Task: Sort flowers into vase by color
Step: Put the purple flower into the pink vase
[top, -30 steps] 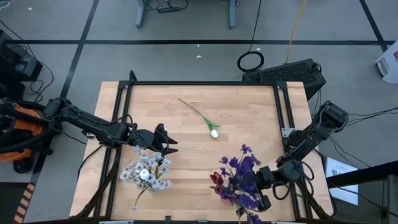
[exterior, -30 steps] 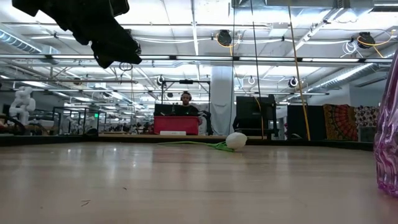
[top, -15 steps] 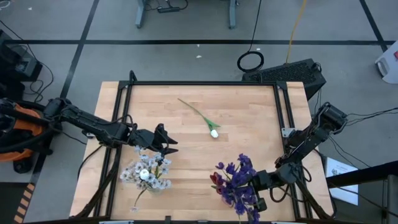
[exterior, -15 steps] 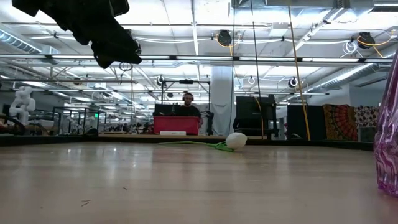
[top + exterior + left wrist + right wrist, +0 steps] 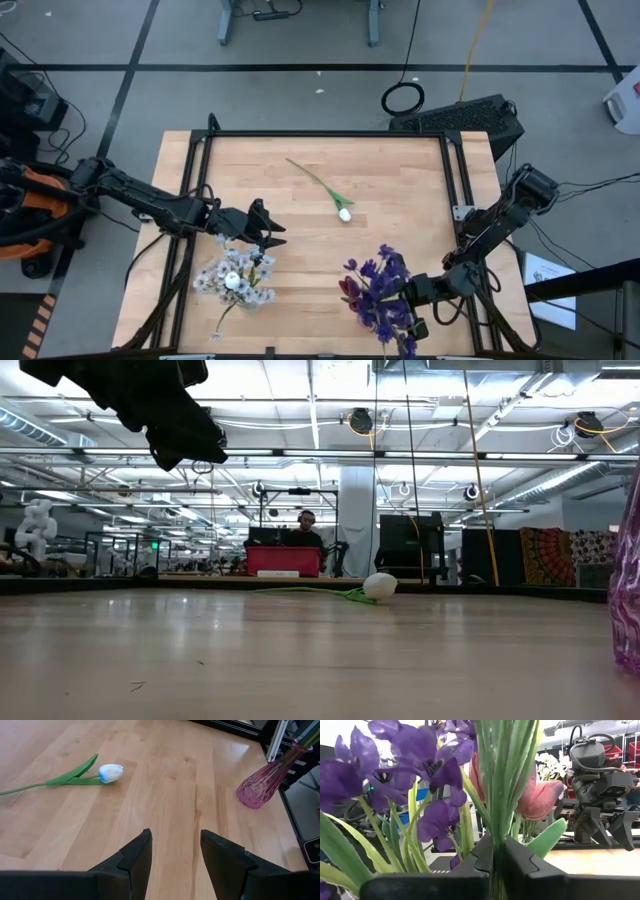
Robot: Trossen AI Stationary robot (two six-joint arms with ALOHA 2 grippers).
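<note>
White and pale blossom cluster (image 5: 234, 280) already stands bunched at the near-left of the table (image 5: 400, 180), right below my left gripper (image 5: 268, 234) — I read that group as sorted, though its vase is hidden under the blooms from above. My left gripper hovers over the wood with its fingers (image 5: 136, 854) apart and nothing between them; it waits.

Middle of the table: one white tulip (image 5: 344, 213) lies flat on its side, green stem (image 5: 310, 177) running away toward the far edge. It sits well apart from both my grippers, roughly between them and farther back. In the left wrist view it lies ahead of my open fingers, touching nothing. That one looks like the only loose flower left, so the job is mostly done.

Right side: purple sprigs (image 5: 385, 285) and a dark red tulip (image 5: 347, 290) bunch up in the pink glass vase (image 5: 265, 780) at the near-right. My right gripper (image 5: 413, 295) is right against that bunch, fingers (image 5: 485, 855) pinched together on the green stems (image 5: 500, 785) — the right wrist view shows the stems rising straight out of the closed tips. I judge this stem is being seated, not yet released.

Left to do, as I judge it: let go here, then fetch the white tulip.
</note>
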